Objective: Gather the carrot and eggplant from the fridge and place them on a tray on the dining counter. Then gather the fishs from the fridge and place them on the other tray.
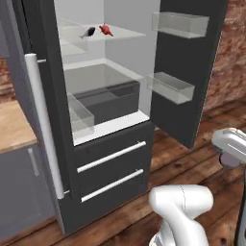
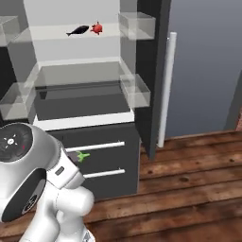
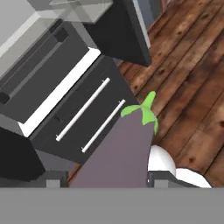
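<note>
My gripper (image 3: 109,178) is shut on the eggplant (image 3: 122,148), a dull purple-grey oval whose green stem end points away from the hand. In the right base view the eggplant (image 2: 79,156) peeks out beside my arm, in front of the fridge drawers. The dark grey fridge (image 1: 110,163) (image 2: 106,163) (image 3: 78,109) stands with both doors open. On its upper shelf lie a dark fish (image 1: 88,32) (image 2: 78,30) and, next to it, a red fish-like thing (image 1: 106,30) (image 2: 97,28). The carrot, the trays and the dining counter are out of view.
The right fridge door (image 1: 190,72) swings out over the wooden floor (image 2: 189,189), with clear bins on it. The left door with its pale bar handle (image 1: 43,125) stands beside a wood-topped grey cabinet (image 1: 14,125). Two drawer bars (image 1: 113,168) cross the fridge's lower front.
</note>
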